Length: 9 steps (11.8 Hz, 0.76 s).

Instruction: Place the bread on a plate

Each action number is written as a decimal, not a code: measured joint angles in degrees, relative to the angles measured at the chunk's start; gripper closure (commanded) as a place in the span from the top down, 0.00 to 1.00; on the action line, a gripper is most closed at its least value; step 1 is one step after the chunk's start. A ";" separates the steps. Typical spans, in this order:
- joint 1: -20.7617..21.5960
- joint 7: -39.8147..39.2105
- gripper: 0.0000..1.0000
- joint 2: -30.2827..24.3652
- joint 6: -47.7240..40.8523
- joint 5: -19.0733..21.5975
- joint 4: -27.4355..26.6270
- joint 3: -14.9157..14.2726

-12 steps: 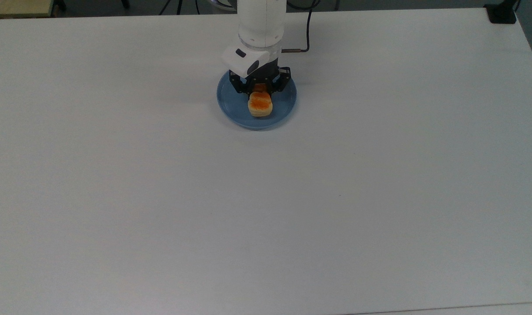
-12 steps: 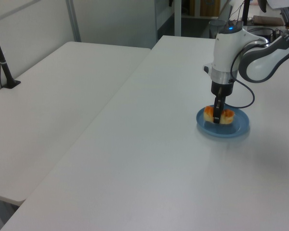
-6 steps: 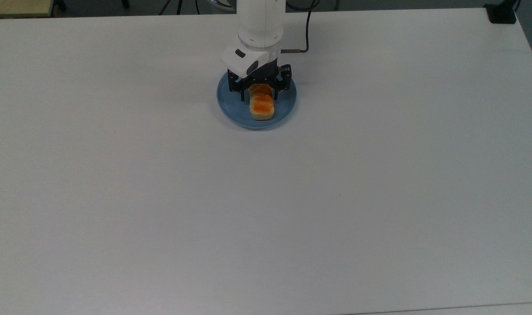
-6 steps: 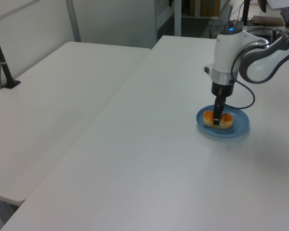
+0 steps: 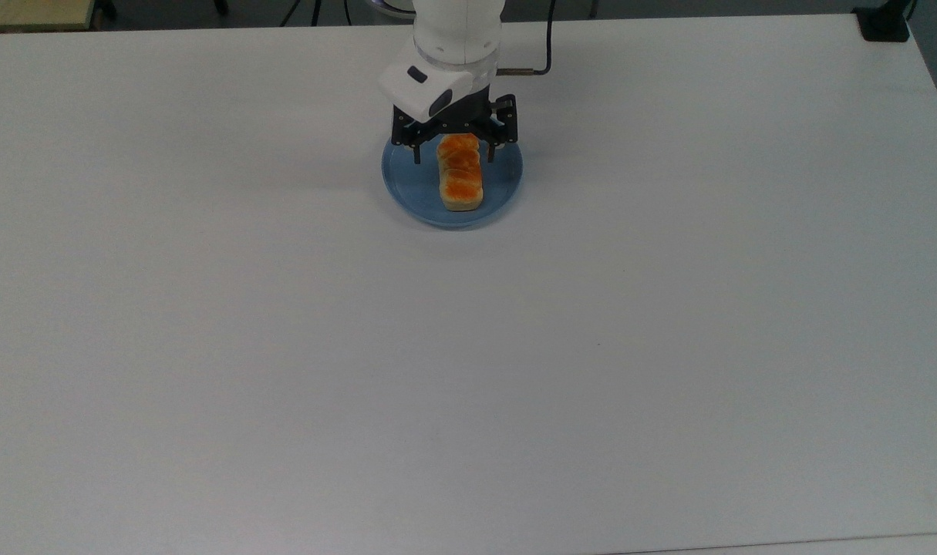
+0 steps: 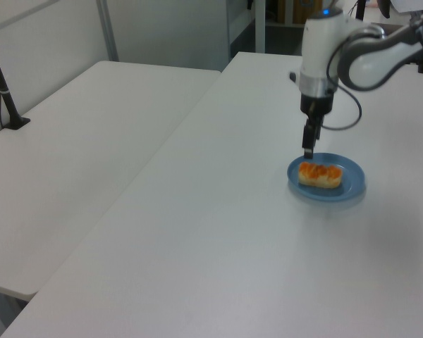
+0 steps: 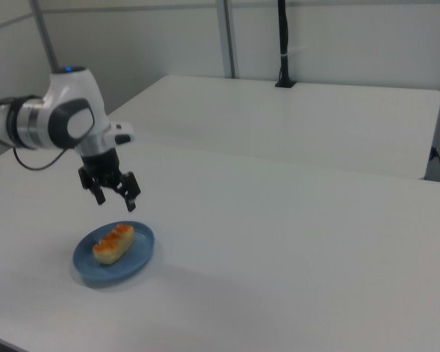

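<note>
Now we lift our spread, empty gripper [image 7: 116, 196] straight up off the plate [image 7: 141, 257], leaving the bread [image 7: 113, 243] resting there undisturbed

Pretty even, bright overhead light, soft shadows under the plate [image 5: 406, 189]; the white table [image 5: 468, 347] maybe looks slightly washed out.

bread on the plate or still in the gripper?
On the plate. The bread lies flat inside its rim; the gripper hangs open above, clear of it.

no readable text anywhere
</note>
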 measured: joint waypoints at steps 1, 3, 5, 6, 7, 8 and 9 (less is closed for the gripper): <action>-0.01 0.05 1.00 -0.23 -3.90 0.00 3.53 -0.12; -0.24 0.14 1.00 -0.63 -13.45 0.00 11.88 -0.33; -1.69 0.14 1.00 -1.07 -22.82 0.00 20.96 -0.40; -2.07 0.14 1.00 -1.18 -25.32 0.00 23.72 -0.40; -2.20 0.14 1.00 -1.20 -26.84 0.00 25.70 -0.41; -2.30 0.14 1.00 -1.20 -27.27 0.00 26.74 -0.43; -2.65 0.14 1.00 -1.21 -27.28 -0.01 27.31 -0.46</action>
